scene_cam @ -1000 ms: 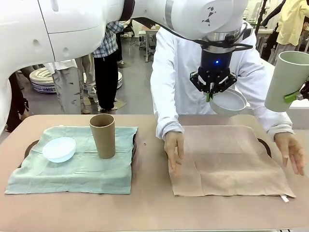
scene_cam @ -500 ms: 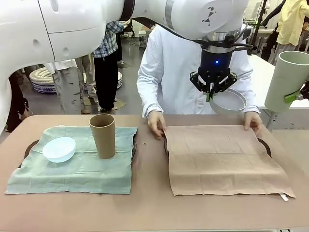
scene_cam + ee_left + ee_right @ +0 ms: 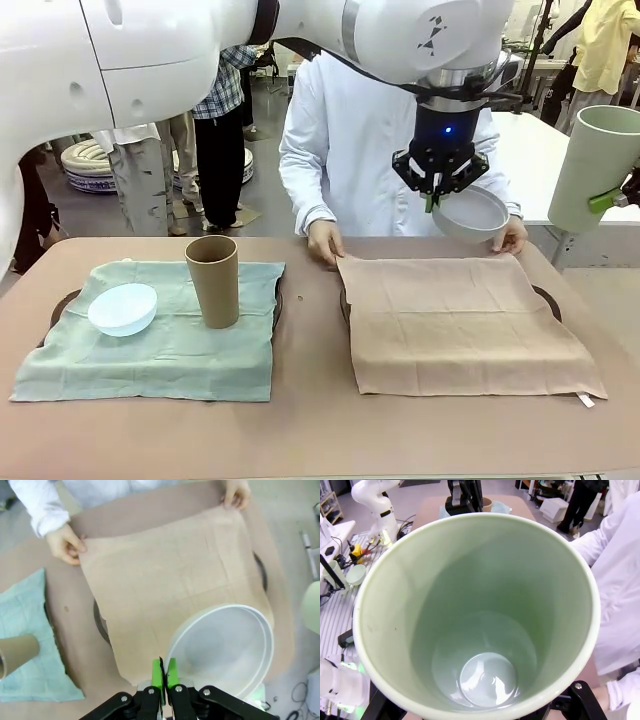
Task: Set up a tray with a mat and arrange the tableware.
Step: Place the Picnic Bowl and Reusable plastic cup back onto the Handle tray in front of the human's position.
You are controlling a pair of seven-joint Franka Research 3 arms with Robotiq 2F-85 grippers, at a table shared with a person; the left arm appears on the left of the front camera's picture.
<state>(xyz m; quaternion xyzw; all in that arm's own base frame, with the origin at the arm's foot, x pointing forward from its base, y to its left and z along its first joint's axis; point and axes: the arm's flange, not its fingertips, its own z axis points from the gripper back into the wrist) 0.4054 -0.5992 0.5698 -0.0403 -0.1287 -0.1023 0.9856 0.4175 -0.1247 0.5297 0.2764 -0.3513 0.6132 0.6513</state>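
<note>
My left gripper (image 3: 437, 193) hangs above the far edge of the tan mat (image 3: 465, 322), shut on the rim of the pale grey-white bowl (image 3: 472, 214). In the left wrist view the green pads (image 3: 159, 674) pinch the bowl's (image 3: 225, 652) rim over the tan mat (image 3: 165, 575). My right gripper (image 3: 618, 197) holds the pale green tumbler (image 3: 598, 165) in the air at the far right; the tumbler's inside (image 3: 480, 615) faces the right wrist camera. The brown tumbler (image 3: 213, 281) and the light blue bowl (image 3: 122, 308) stand on the teal mat (image 3: 160, 350).
A person in white holds the tan mat's far corners with both hands (image 3: 323, 243) (image 3: 513, 235). Dark tray rims (image 3: 548, 300) (image 3: 60, 300) peek from under each mat. Bare table lies between the two mats and along the front edge.
The person's hands left the mat's surface and went to its far corners, and the mat now lies flatter and squarer. Both arms have barely moved.
</note>
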